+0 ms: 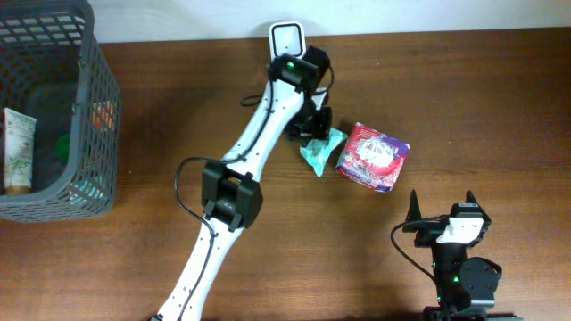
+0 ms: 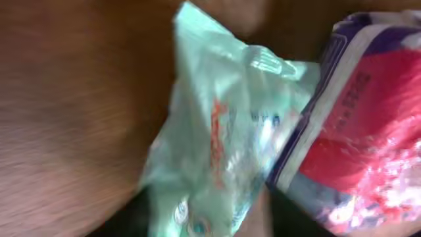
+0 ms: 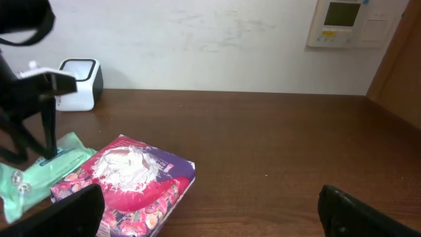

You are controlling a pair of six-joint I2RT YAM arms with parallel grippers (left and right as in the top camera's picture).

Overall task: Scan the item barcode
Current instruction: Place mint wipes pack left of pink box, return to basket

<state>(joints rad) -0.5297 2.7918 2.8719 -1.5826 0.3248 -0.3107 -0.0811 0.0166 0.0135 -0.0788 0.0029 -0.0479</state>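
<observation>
Jaws wide and empty on the right gripper (image 1: 442,205), parked at the near edge of the table (image 1: 500,89); those of the left gripper (image 1: 314,134) hang right over the green packet (image 1: 323,153), and they are half open and still spreading, not pinching it. The packet, which we take for the item to be scanned, lies on the wood directly beneath the left fingers, its long axis slanting, one edge touching the red and purple pack (image 1: 373,158). The white scanner (image 1: 287,39) stands at the back edge, just behind the left wrist. We judge the left arm much the nearer to both packet and scanner; the right sits well apart, with the red pack between it and the packet
</observation>
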